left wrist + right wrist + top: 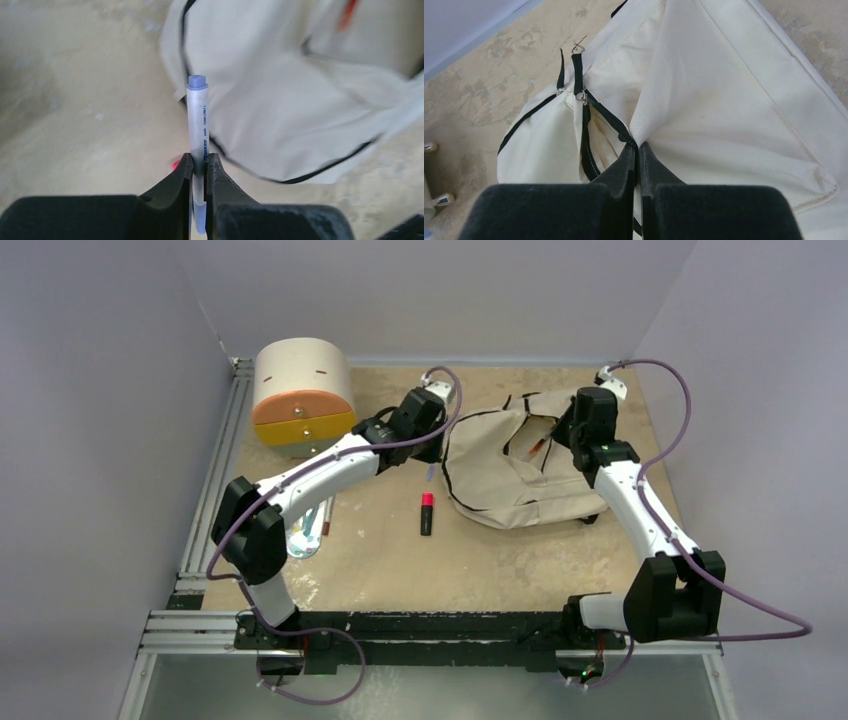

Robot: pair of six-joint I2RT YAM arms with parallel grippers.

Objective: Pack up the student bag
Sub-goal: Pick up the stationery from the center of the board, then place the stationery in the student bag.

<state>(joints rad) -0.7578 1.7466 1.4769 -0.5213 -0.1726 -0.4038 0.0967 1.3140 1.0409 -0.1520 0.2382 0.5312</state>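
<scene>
The student bag (505, 475) is a cream fabric backpack with black zipper lines, lying at the back right of the table. My right gripper (637, 146) is shut on a fold of the bag's fabric (649, 120) beside the black zipper (609, 120), holding the opening up. My left gripper (200, 159) is shut on a white pen with lilac ends (198, 120), held just left of the bag (280, 110). In the top view the left gripper (430, 445) hangs by the bag's left edge, and the right gripper (565, 435) is at the opening.
A red and black marker (427, 513) lies on the table to the left of the bag. A cream cylindrical drawer box (303, 395) with orange and yellow fronts stands at the back left. More stationery (315, 525) lies under the left arm. An orange item (538, 446) shows inside the bag.
</scene>
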